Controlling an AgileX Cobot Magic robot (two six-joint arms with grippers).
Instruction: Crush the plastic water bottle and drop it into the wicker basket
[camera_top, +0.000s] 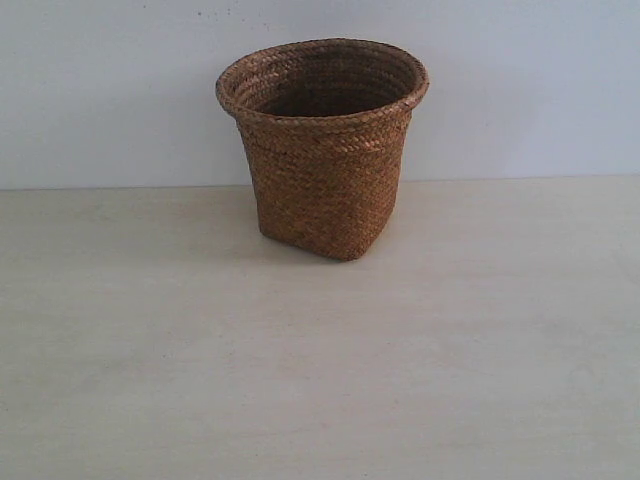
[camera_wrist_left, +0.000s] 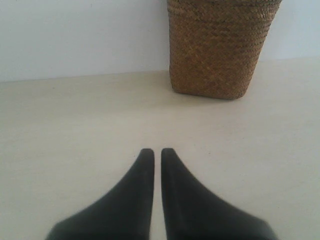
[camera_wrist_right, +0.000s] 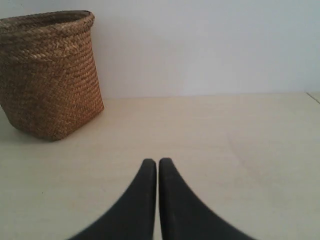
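Basket (camera_top: 325, 190) of brown wicker stands upright on the pale table (camera_top: 320, 390), at the far middle of the scene and close to the plain light wall (camera_top: 100, 90). It is wide and round at the top, where a thick braided rim runs all the way around, and its woven sides taper down to a narrower, squarish base (one corner of that base is turned toward the near side). The weave is tight and runs in fine rows, a warm reddish brown on the lit sides and darker inside the mouth, where rings of plaiting show. The bottom of the inside is hidden by the near wall. The left gripper (camera_wrist_left: 157, 151) is black, with its two tapered fingers (camera_wrist_left: 135, 200) drawn together to a thin slit and nothing between them. It is held well above bare table, well apart from the basket (camera_wrist_left: 217, 50). The right gripper (camera_wrist_right: 157, 162) looks the same, its fingers (camera_wrist_right: 185, 210) pressed nearly tip to tip and empty, also over bare table and well apart from the basket (camera_wrist_right: 50, 80).
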